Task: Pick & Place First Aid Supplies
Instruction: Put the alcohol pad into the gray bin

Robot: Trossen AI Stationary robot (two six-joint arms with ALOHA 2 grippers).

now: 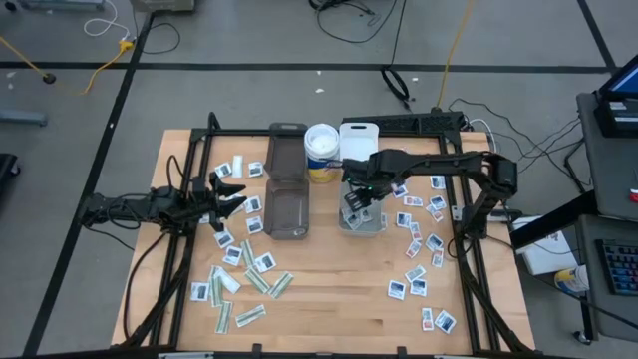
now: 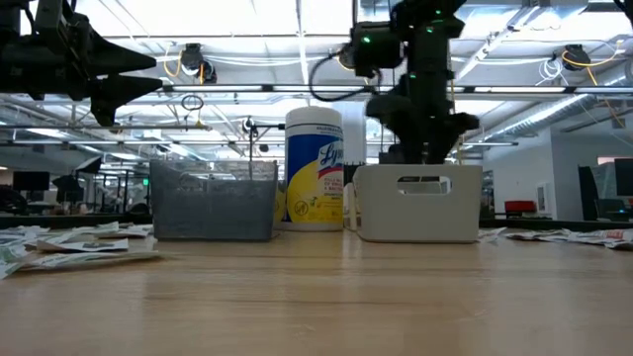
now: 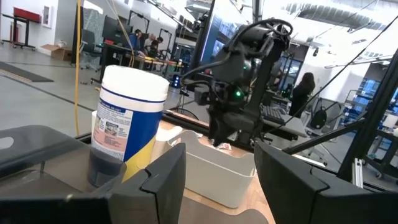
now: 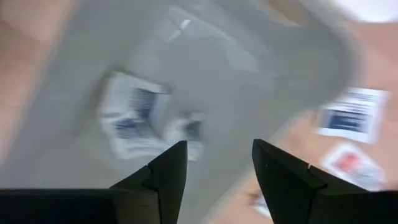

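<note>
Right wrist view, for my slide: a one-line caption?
Open right gripper above the pale bin, white packets lying inside.

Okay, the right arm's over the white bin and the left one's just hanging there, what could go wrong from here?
1. The right tool hangs low over the white bin, open and empty. Lifting out carelessly might catch the rim and shift the bin.
2. Packets already lie in that bin; dipping lower could snag one and drag it back out.
3. The left tool waits open beside the smoky bin, over scattered packets. A sweep toward them could bump that bin or scatter packets.
</note>
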